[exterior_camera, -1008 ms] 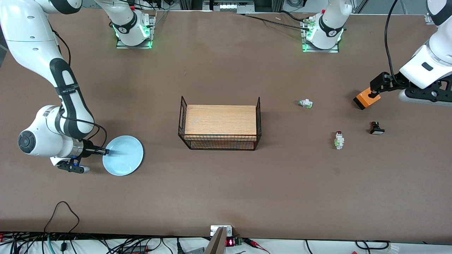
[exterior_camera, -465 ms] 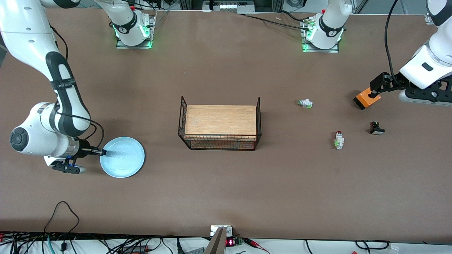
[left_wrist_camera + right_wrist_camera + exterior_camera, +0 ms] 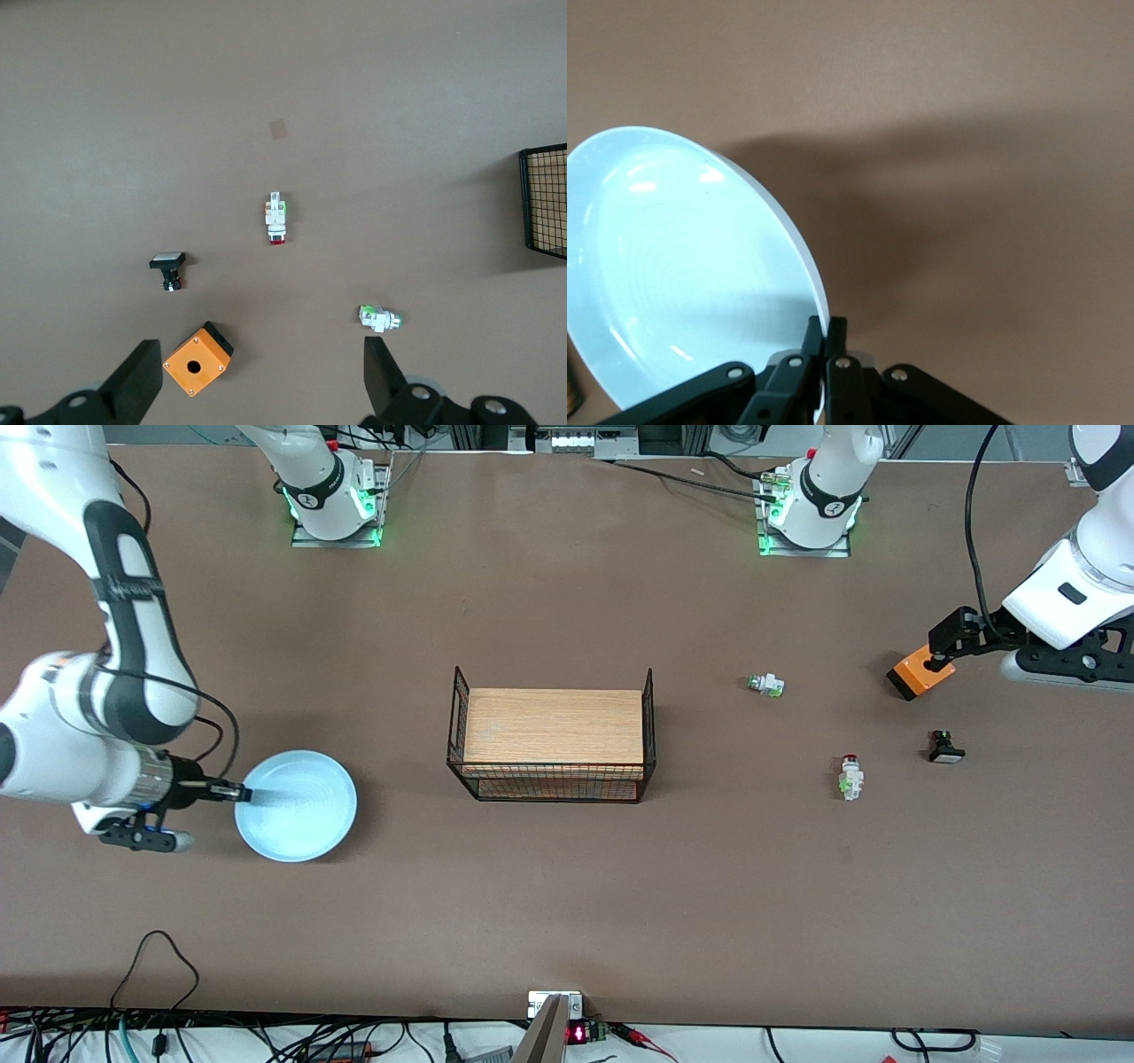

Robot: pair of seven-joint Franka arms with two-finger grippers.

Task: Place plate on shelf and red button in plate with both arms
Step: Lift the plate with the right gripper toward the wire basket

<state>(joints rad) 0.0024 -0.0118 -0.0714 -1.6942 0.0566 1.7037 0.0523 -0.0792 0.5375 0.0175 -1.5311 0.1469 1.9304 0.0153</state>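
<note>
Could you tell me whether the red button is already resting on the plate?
No, the red button lies on the bare table toward the left arm's end, well apart from the plate, whose rim the right gripper pinches.

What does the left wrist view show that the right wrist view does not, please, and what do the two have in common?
Only the left wrist view shows the red button, the black switch, the green-capped switch, the orange box, a corner of the wire basket and the open left gripper. Only the right wrist view shows the plate, its rim pinched by the right gripper. Both show the brown table.
</note>
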